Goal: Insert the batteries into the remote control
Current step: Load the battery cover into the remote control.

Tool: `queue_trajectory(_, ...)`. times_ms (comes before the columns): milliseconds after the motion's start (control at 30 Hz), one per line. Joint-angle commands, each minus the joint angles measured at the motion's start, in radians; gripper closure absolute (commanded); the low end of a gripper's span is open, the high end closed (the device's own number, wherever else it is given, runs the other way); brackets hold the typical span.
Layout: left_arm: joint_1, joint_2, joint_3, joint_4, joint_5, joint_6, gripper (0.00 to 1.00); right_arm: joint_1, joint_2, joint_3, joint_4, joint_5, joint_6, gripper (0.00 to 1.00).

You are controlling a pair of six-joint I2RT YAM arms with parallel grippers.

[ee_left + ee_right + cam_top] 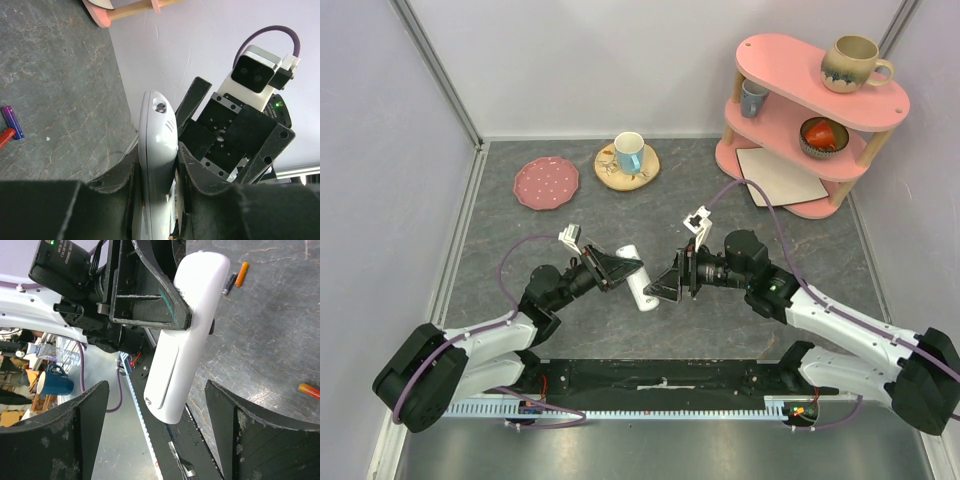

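Left end effector [618, 270] clamps the remote control [642, 282], whose long axis lies crosswise before the nearby right end effector [667, 284], which is spread apart.

White remote control [642, 278], purple battery [12, 121] beside red battery [5, 138], orange battery [241, 274], dark grey marbled worktop [520, 225], pink white-speckled plate [546, 183] toward far-left corner, pink shelf [790, 60] with beige posts at far-right corner.

Pink tiered shelf [780, 60] holds a speckled mug [853, 62]; a pink plate [546, 183] lies on the grey worktop [480, 220] near a blue cup [629, 152].
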Motion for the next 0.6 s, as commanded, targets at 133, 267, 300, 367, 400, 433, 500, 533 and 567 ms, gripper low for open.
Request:
queue_trajectory(133, 0.004, 0.001, 0.053, 0.068, 0.033, -0.027, 0.98, -0.003, 0.06, -0.017, 0.076, -0.077, 0.032, 0.19)
queue_trajectory(267, 0.004, -0.001, 0.058, 0.071, 0.039, -0.027, 0.98, -0.003, 0.081, -0.014, 0.096, -0.102, 0.043, 0.23)
queue_trajectory(300, 0.004, -0.001, 0.059, 0.073, 0.04, -0.027, 0.98, -0.003, 0.086, -0.015, 0.106, -0.106, 0.049, 0.25)
queue_trajectory(367, 0.004, 0.002, 0.061, 0.077, 0.042, -0.028, 0.98, -0.003, 0.095, -0.017, 0.114, -0.114, 0.055, 0.28)
queue_trajectory(400, 0.004, 0.002, 0.061, 0.079, 0.042, -0.028, 0.98, -0.003, 0.103, -0.02, 0.126, -0.117, 0.058, 0.29)
queue_trajectory(433, 0.004, 0.002, 0.061, 0.085, 0.042, -0.03, 0.98, -0.003, 0.107, -0.021, 0.128, -0.117, 0.066, 0.3)
queue_trajectory(500, 0.004, 0.004, 0.058, 0.096, 0.043, -0.035, 0.98, -0.003, 0.118, -0.026, 0.145, -0.119, 0.074, 0.33)
queue_trajectory(533, 0.004, 0.005, 0.058, 0.1, 0.045, -0.036, 0.98, -0.003, 0.124, -0.029, 0.152, -0.12, 0.086, 0.34)
queue_trajectory(567, 0.004, 0.005, 0.058, 0.107, 0.045, -0.038, 0.98, -0.003, 0.126, -0.032, 0.16, -0.12, 0.091, 0.37)
